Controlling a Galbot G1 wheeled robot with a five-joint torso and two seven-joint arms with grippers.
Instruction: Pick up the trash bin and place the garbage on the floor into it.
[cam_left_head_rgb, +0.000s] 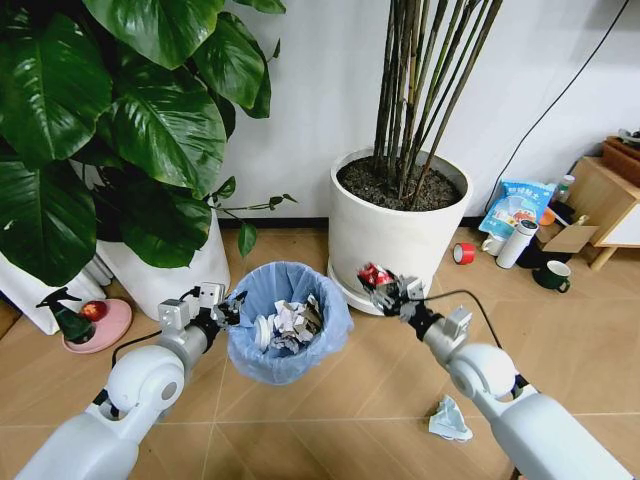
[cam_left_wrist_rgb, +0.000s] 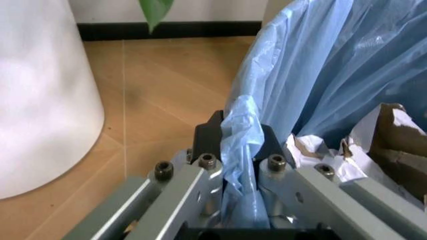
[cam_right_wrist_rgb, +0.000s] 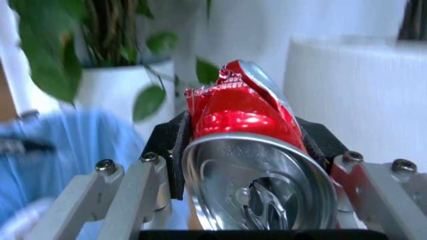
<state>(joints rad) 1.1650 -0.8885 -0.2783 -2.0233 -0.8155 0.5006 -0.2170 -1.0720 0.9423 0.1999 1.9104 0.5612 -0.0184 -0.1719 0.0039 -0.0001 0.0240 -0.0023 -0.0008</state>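
Nothing readable anywhere tbh. The blue-white bag (cam_left_head_rgb: 515, 207) over at 2 o'clock has print on it, but it's way too small to make out.

White wall (cam_left_head_rgb: 320, 90), chevron wood floor (cam_left_head_rgb: 330, 400)

bamboo pot (cam_left_head_rgb: 398, 236) ctr | leafy plant (cam_left_head_rgb: 110, 120) left; red tape roll (cam_left_head_rgb: 464, 253) by white bottle (cam_left_head_rgb: 517, 243)

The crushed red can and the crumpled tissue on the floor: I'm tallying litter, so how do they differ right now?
The crushed red can is off the floor, clamped in the right end effector beside the trash bin; the crumpled tissue lies ungripped on the floor. The can is shiny red metal; the tissue is white. Both are outside the bin.
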